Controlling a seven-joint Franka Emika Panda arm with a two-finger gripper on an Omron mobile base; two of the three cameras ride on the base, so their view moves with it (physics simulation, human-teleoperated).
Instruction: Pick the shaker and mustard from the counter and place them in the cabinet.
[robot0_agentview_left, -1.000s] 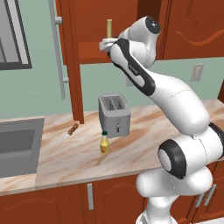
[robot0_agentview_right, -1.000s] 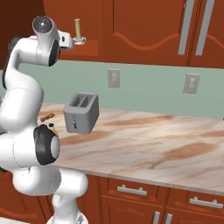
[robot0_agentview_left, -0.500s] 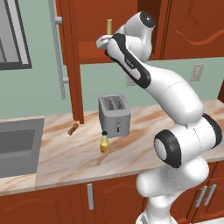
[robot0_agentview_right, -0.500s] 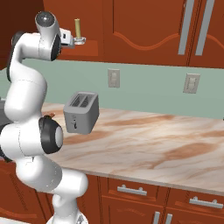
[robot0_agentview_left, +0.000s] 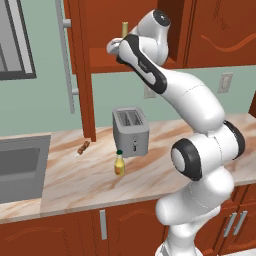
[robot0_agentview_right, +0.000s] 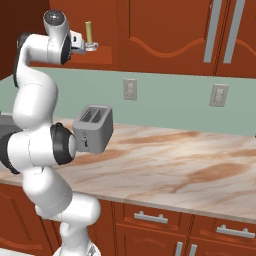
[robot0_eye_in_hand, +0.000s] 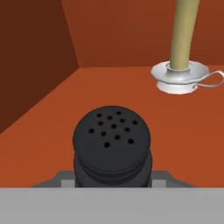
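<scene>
The shaker (robot0_eye_in_hand: 112, 140), a black cylinder with a holed top, sits close in front of the hand camera over the red-brown floor of the cabinet (robot0_eye_in_hand: 65, 109) niche. Its base is hidden, so I cannot tell whether it rests on the shelf. My gripper (robot0_agentview_left: 114, 48) (robot0_agentview_right: 80, 42) is raised to the cabinet shelf (robot0_agentview_left: 102, 62) and is shut on the shaker. The mustard (robot0_agentview_left: 119, 163), a yellow bottle with a green cap, stands upright on the counter (robot0_agentview_left: 70, 180) in front of the toaster, far below the gripper.
A pale candle in a white holder (robot0_eye_in_hand: 180, 52) (robot0_agentview_left: 124, 29) (robot0_agentview_right: 88, 34) stands on the shelf just beyond the shaker. A grey toaster (robot0_agentview_left: 131, 131) (robot0_agentview_right: 93, 127), a small brown stick (robot0_agentview_left: 83, 147) and a sink (robot0_agentview_left: 20, 167) are on the counter. The open cabinet door with its bar handle (robot0_agentview_left: 66, 60) hangs left.
The arm's upper joints have swung upward and the hand has edged a little further toward the niche. The grip on the shaker is unchanged; the mustard has not moved.
</scene>
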